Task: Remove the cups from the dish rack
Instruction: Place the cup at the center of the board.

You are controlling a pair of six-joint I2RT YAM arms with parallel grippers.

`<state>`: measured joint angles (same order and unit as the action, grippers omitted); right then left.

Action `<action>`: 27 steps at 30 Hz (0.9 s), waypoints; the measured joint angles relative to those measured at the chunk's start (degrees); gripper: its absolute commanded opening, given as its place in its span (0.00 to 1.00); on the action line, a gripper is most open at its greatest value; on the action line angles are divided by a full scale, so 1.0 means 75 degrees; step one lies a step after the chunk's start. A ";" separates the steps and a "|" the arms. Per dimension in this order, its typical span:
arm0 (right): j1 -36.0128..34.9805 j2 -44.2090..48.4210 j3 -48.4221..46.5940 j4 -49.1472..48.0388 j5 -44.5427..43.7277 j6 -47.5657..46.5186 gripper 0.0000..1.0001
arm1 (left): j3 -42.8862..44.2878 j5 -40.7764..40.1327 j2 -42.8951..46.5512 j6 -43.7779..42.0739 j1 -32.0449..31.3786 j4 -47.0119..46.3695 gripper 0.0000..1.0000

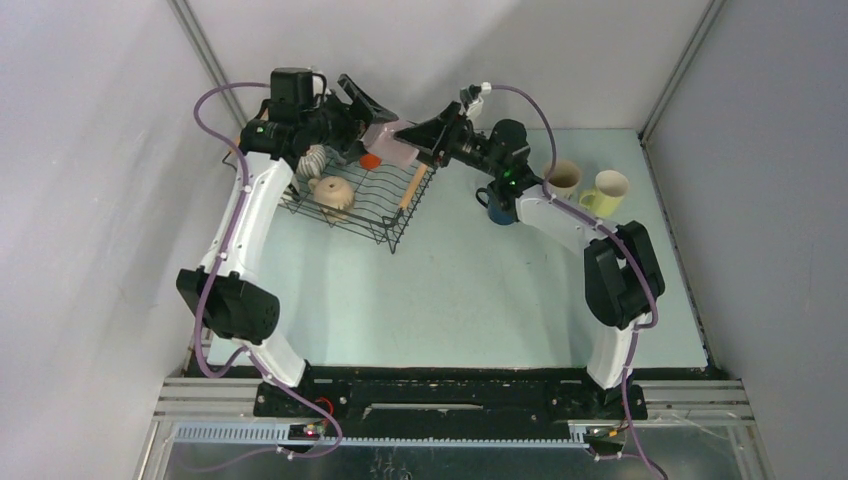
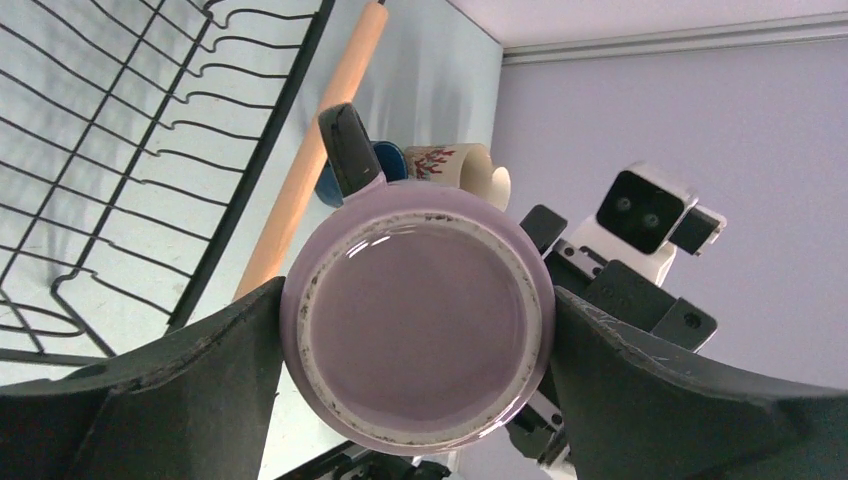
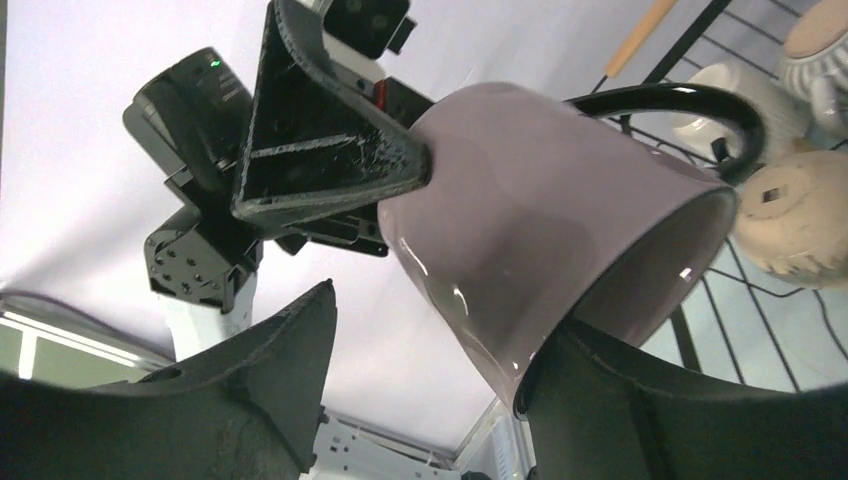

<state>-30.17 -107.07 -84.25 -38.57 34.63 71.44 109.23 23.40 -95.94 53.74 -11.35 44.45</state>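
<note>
Inside left gripper (image 2: 418, 318): mauve cup (image 2: 420, 360).

The pale blue-green table (image 1: 450, 290) carried a black wire dish rack (image 1: 413, 189) at its far left. A navy cup (image 1: 497, 207) stood right of centre, with a cream cup (image 1: 562, 179) and a pale yellow-green cup (image 1: 607, 190) side by side farther right.

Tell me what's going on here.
The left pincer grips a mauve mug by its sides, in the air above the far side of the dish rack. The right pincer is open at the mug's rim, apparently to take it over. Three mugs stand on the table to the right; others sit in the rack.
</note>
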 measured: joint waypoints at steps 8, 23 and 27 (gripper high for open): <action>-0.0085 0.0000 0.0248 -0.0283 0.0291 0.0312 0.31 | -0.0525 0.0356 0.0044 0.0402 0.0003 -0.0702 0.15; -0.0105 0.0332 0.0332 0.0300 0.0262 -0.0274 0.00 | -0.1760 0.0702 0.0697 0.1043 0.0038 -0.1638 0.72; -0.0172 0.0831 0.0332 0.1215 0.0015 -0.0857 0.00 | -0.1909 0.0903 0.0912 0.1052 0.0015 -0.1766 0.96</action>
<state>-31.46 -100.84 -81.76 -29.45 34.74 65.01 94.91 30.17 -89.10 61.63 -11.25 31.20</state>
